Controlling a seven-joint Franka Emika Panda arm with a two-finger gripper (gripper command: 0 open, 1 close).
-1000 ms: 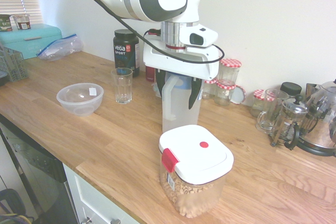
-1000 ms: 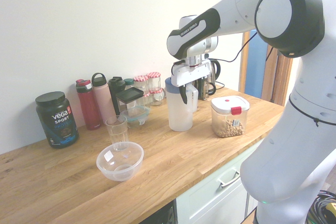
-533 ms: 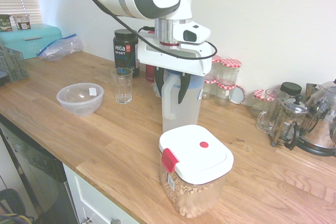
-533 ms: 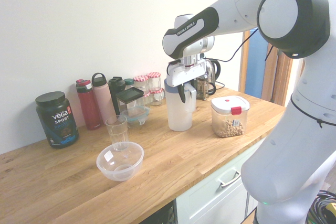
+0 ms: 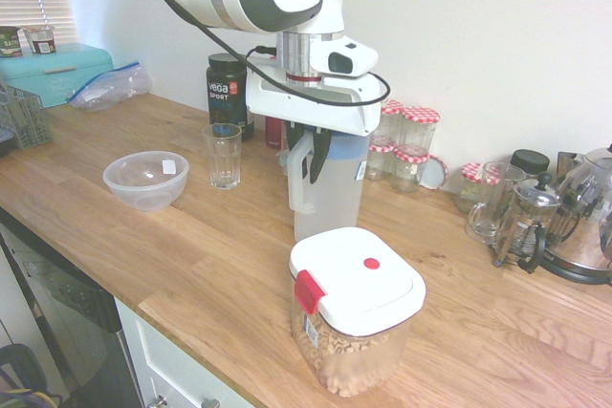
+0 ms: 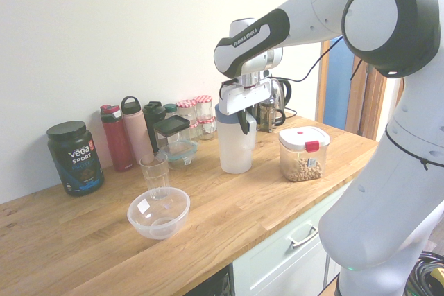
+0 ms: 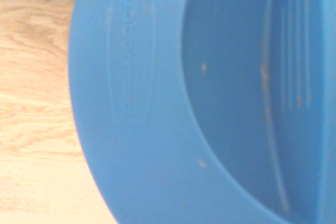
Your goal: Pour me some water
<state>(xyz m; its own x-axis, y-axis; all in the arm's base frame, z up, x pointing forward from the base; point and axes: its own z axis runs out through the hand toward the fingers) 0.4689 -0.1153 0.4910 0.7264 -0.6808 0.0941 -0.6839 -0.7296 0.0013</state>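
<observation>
Since the earlier frames the gripper has closed its jaws on the white handle of the water jug, behind a white-lidded tub. From the opposite side, the jug stands on the wooden counter. Wrist view: its blue lid.

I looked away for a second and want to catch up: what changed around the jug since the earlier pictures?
The gripper slid sideways along the jug toward its white handle, and its wide-open fingers narrowed around the handle's top. The jug itself, the glass, the bowl and the white-lidded tub kept their places.
</observation>
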